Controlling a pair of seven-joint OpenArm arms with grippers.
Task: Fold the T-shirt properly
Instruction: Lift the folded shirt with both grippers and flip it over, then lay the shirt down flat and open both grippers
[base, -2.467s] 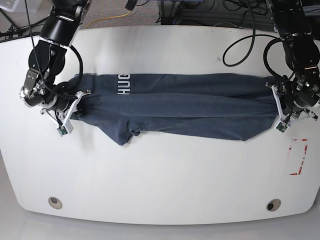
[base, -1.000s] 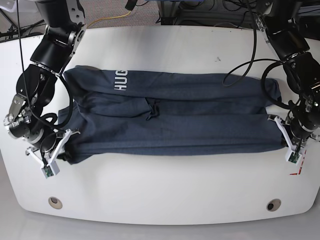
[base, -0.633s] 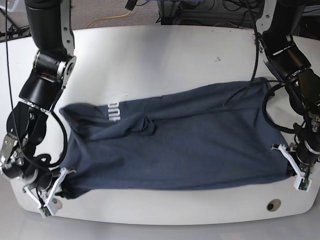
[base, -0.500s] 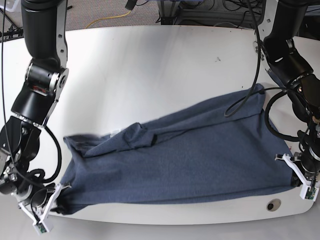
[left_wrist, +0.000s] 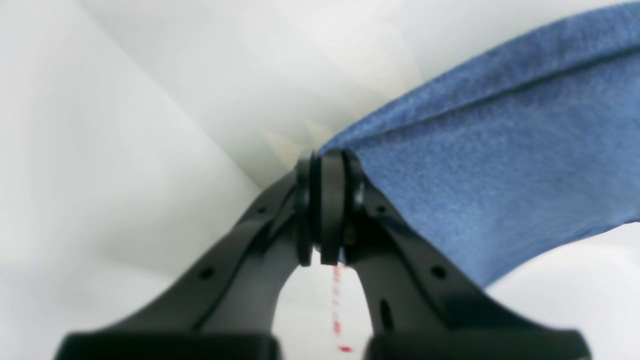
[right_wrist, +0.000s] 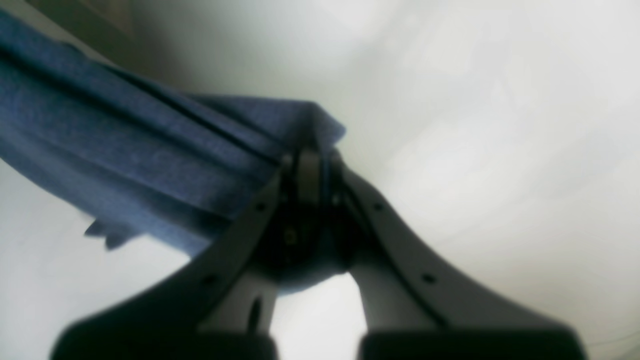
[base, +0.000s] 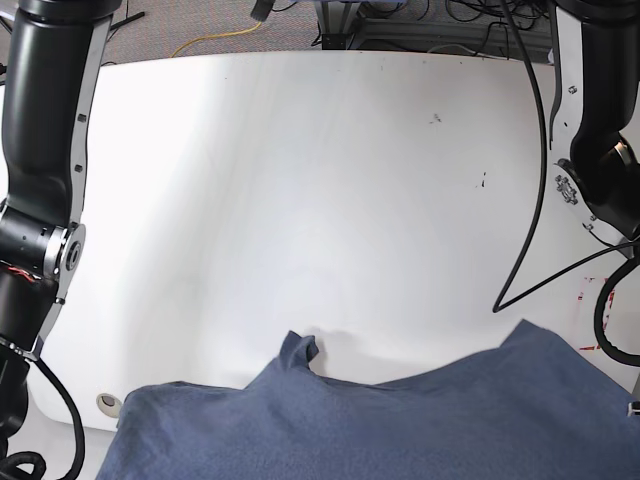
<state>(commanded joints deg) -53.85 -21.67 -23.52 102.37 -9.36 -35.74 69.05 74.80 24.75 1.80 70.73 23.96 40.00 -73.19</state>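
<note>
The T-shirt (base: 400, 420) is a dark navy cloth filling the bottom of the base view, held up off the table with a small peak of fabric near its middle. No lettering shows. In the left wrist view my left gripper (left_wrist: 326, 200) is shut on an edge of the T-shirt (left_wrist: 500, 150), which stretches away to the right. In the right wrist view my right gripper (right_wrist: 310, 175) is shut on a bunched corner of the T-shirt (right_wrist: 125, 145), which runs off to the left. Both grippers lie outside the base view; only the arms show there.
The white table (base: 300, 200) stretches behind the shirt. A red tape mark (base: 590, 300) sits at its right edge and a round grommet (base: 107, 402) near the front left. Cables lie beyond the far edge.
The shirt has been pulled from a long strip at mid-table toward the near edge and raised. Both grippers have moved out of the bottom of the base view, still shut on it.
</note>
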